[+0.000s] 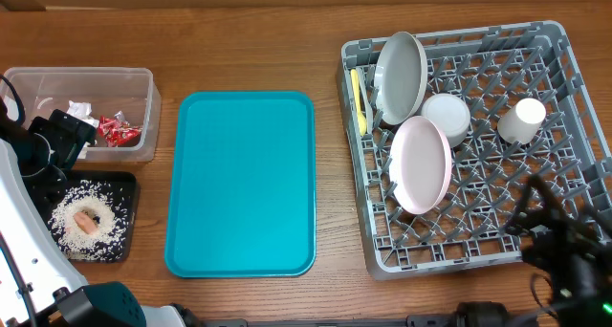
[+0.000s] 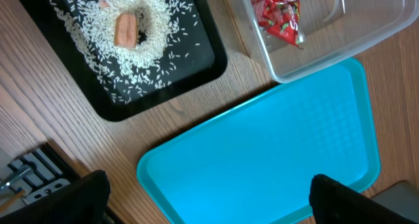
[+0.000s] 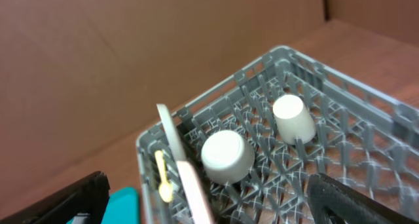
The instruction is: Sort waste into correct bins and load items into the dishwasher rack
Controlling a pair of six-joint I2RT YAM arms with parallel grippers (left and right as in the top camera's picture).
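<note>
Surface: wooden table, with a plain brown wall behind it in the right wrist view.
Teal serving tray (image 1: 239,184): bare, lying between the bins and the rack.
Clear plastic tub (image 1: 143,78): far left; holds the red wrappers (image 1: 117,129) and a crumpled pale wad (image 1: 76,109), foil or napkin, too small to tell.
Black tray (image 1: 129,188): just in front of the tub; holds the rice grains (image 1: 67,227) with the orange food square (image 1: 88,222) in their middle.
Dishwasher rack (image 1: 478,32): grey plate (image 1: 402,74) and pinkish-white plate (image 1: 421,164) stand on edge among the pegs. The white bowl (image 1: 447,117) sits beside them, the small white cup (image 1: 521,119) further right, and the yellow utensil (image 1: 360,98) along the left wall.
Left gripper (image 2: 206,201): fingers wide apart and empty, hovering above the spot where the black tray, tub and teal tray meet.
Right gripper (image 3: 209,201): fingers spread and empty, looking across the rack.
Step in hand: sorting and loading look finished, so probably a last check and then withdrawal.
Doing it well: lift each arm straight up before swinging away. The left should miss the tub wall. The right should clear the rack's rim and pegs, since a knock could tip the standing plates.
</note>
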